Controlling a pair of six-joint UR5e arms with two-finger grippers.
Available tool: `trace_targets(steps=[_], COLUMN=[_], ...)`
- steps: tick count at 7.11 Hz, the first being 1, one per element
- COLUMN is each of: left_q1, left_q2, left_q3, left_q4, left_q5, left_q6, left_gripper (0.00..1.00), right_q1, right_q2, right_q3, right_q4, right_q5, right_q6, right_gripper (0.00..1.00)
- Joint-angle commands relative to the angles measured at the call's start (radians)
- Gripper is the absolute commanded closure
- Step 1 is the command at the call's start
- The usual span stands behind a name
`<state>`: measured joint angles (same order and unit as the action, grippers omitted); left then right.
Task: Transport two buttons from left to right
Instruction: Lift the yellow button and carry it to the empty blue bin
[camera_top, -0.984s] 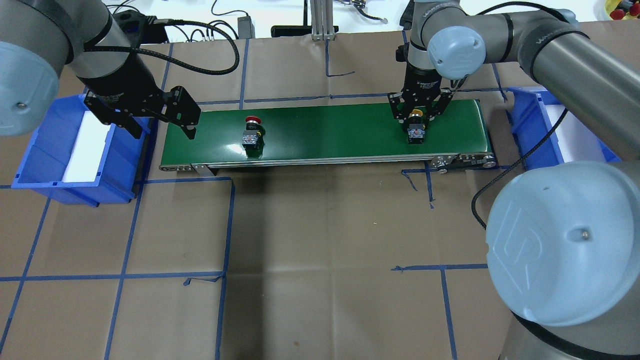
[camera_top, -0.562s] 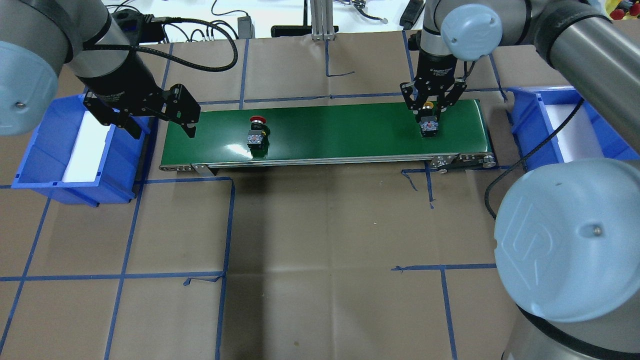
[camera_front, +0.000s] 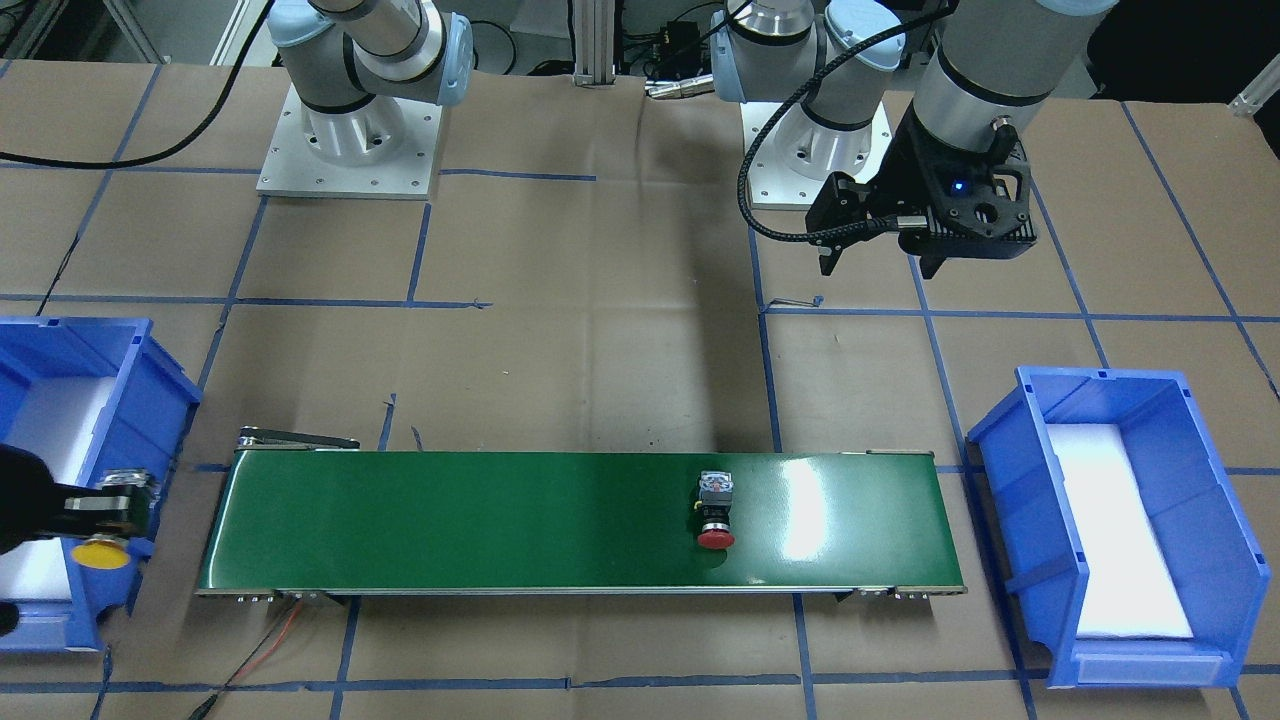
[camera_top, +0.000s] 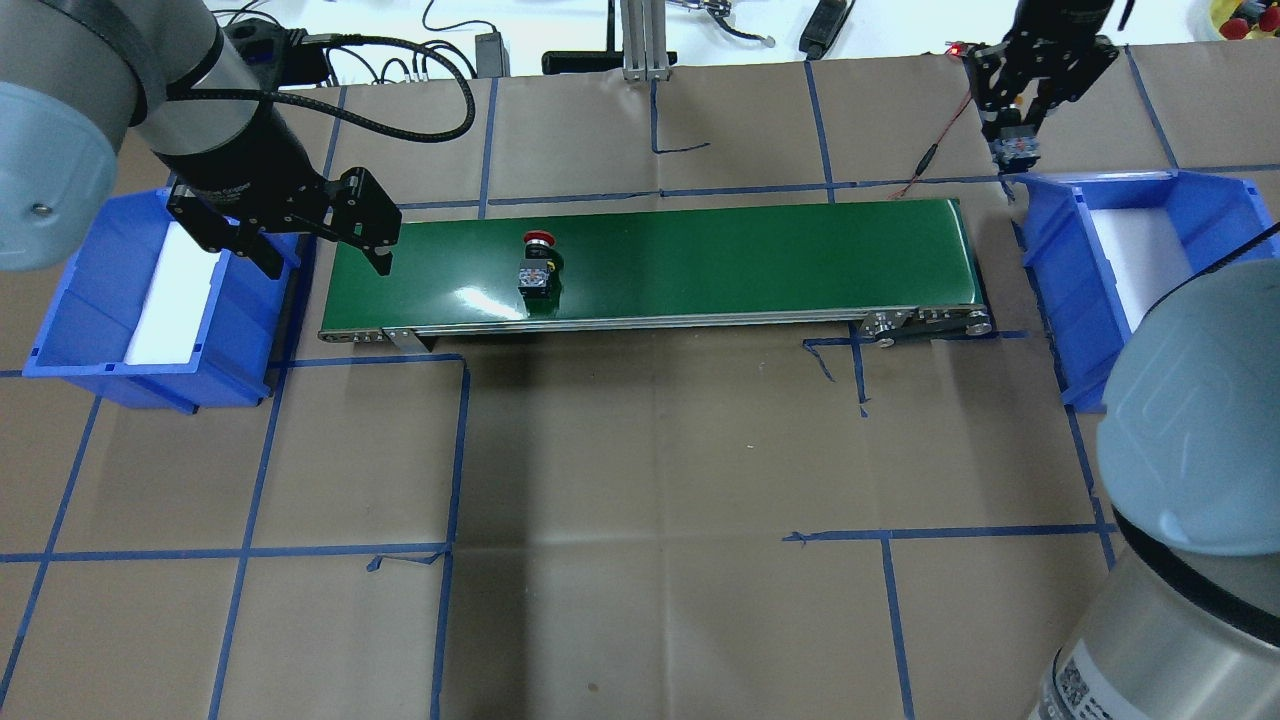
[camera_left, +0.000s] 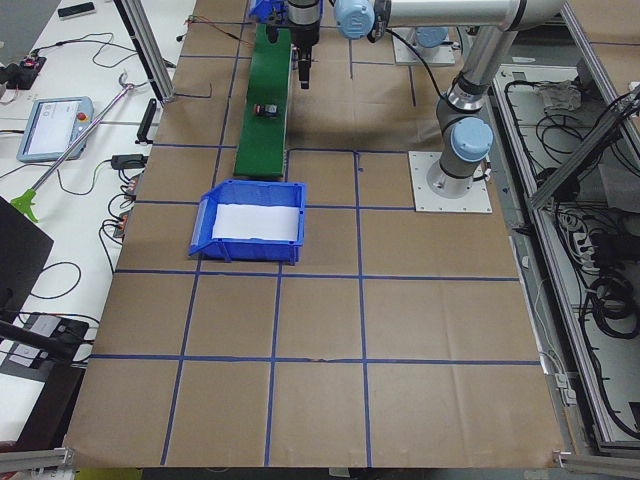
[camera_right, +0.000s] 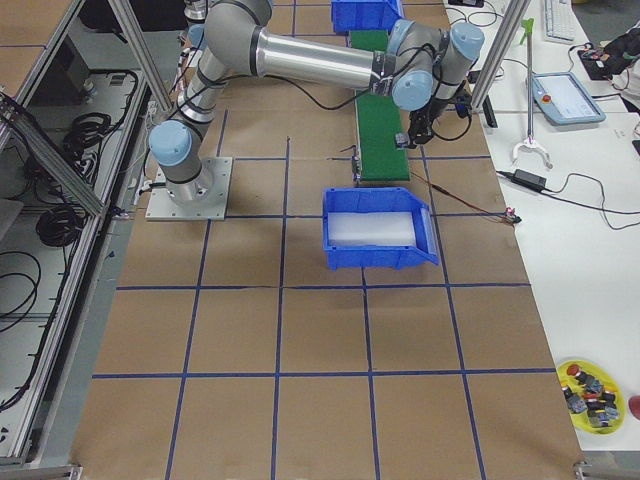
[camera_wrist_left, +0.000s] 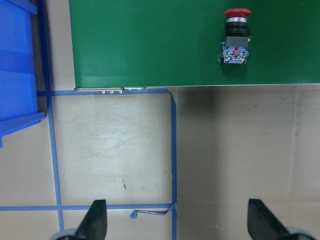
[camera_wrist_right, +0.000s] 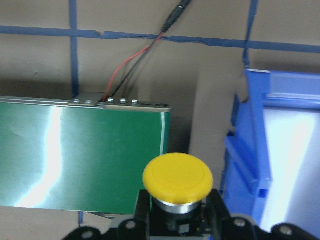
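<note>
The yellow button sits between the fingers of the right hand, which are closed narrowly on its body. In the overhead view its grey base sticks out at the hand's 6 o'clock. In the right wrist view its round, smooth mushroom cap faces the camera above a silvery ring and a black collar. It hangs in the air between the end of the green belt and the near wall of the right blue bin. In the overhead view it is just off the bin's 11 o'clock corner.

The red button lies on its side on the belt, left of the middle. In the overhead view its red cap points to 12 o'clock and its grey boxy base to 6 o'clock, with a black collar between them. It lies at 3 o'clock from the left hand, apart from it. That hand hangs spread wide and empty on the robot's side of the belt, beside the left blue bin on the table.
</note>
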<state>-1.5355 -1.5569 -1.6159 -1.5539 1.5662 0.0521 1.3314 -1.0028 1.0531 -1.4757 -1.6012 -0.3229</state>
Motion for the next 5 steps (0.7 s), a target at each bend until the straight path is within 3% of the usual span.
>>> trace_targets(steps=[1,3,4,5], left_q1=[0.000,0.000,0.000,0.000], left_q2=[0.000,0.000,0.000,0.000], left_q3=[-0.001,-0.001,-0.001,-0.002], left_q4=[0.000,0.000,0.000,0.000], left_q5=[0.000,0.000,0.000,0.000], left_q6=[0.000,0.000,-0.001,0.000], left_gripper=[0.00,0.00,0.00,0.00], right_q1=[-0.137,-0.217,-0.272,-0.296], right_q2=[-0.028,-0.092,-0.120,-0.129], right_q3=[0.004,0.078,0.170,0.279], right_q4=[0.000,-0.012,-0.035,-0.146], right_q5=[-0.003,-0.003,0.007,0.010], right_q6=[-0.202,-0.332,-0.359,-0.411], right_gripper=[0.97,0.97,0.97,0.97])
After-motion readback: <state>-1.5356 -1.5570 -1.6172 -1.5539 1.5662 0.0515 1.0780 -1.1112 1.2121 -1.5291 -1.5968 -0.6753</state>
